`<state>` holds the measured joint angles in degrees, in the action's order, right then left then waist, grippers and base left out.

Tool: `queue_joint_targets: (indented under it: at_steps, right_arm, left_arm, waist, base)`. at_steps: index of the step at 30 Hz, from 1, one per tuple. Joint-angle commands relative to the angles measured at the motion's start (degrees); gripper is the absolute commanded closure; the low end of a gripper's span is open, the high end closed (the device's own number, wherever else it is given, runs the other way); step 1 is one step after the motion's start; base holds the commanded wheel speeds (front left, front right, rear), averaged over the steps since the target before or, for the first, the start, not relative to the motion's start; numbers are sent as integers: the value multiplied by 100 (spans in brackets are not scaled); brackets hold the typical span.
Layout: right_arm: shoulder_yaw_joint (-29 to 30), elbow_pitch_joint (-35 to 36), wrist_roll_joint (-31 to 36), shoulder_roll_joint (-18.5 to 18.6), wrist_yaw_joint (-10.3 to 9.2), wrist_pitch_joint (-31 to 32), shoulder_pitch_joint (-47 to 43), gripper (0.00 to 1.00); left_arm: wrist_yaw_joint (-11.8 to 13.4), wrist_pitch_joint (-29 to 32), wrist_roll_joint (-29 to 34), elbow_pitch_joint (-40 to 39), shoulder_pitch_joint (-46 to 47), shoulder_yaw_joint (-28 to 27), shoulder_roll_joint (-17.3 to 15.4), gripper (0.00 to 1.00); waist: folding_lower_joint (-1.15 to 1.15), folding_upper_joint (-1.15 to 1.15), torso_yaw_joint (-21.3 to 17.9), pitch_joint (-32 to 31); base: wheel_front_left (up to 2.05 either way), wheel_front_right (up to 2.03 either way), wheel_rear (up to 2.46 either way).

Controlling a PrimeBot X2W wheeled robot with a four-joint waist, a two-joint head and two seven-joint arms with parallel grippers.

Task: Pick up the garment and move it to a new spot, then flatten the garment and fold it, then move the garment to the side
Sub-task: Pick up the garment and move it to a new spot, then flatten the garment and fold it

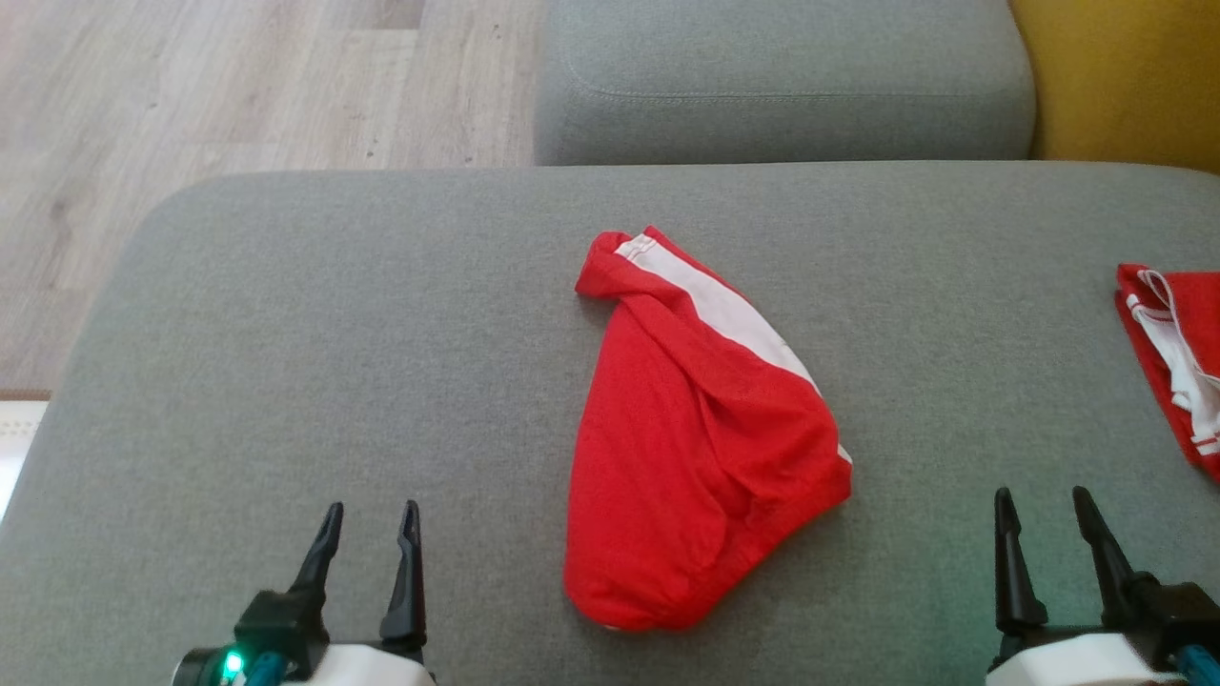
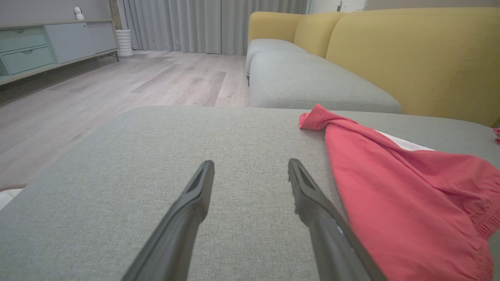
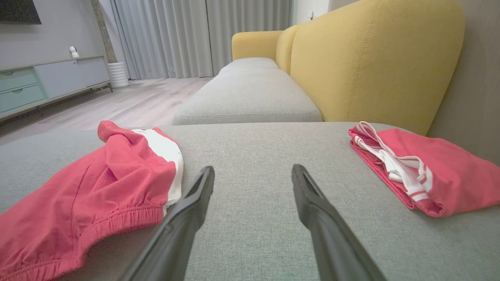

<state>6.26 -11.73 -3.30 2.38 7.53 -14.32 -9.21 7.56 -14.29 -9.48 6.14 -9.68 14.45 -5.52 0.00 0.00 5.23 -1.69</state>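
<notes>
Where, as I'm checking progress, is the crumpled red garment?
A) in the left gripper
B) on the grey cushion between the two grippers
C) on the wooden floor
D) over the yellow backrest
B: the crumpled red garment lies on the grey cushion, with the left gripper and right gripper open on either side.

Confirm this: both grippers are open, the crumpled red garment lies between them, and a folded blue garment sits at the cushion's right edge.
Not blue: the folded garment at the right edge is red with white trim, as the right wrist view shows. The rest stands.
</notes>
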Motion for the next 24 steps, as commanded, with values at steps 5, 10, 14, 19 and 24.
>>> queue_joint_targets:
  at_steps: [5,10,14,19,24]
  right_arm:
    - [-151,123,42,50,-4,-68,170,0]
    - [-166,110,31,50,-4,-68,153,0]
    - [-183,112,34,50,-4,-68,146,0]
    - [-173,132,50,50,-4,-68,173,0]
    - [-163,163,70,50,-4,-68,224,0]
  left_arm:
    - [-106,-71,133,-132,204,-319,82,0]
    - [-160,-71,198,-116,216,-419,138,0]
    - [-190,-71,238,-128,190,-502,168,0]
    - [-242,-71,273,-177,215,-551,199,0]
    - [-333,-71,283,-263,337,-409,228,0]
  waist:
    - [0,0,-99,6]
    - [0,0,-190,11]
    - [0,0,-248,10]
    - [0,0,-290,31]
    - [0,0,-365,69]
  base:
    - [0,0,0]
    - [0,0,0]
    - [0,0,0]
    - [0,0,0]
    - [0,0,0]
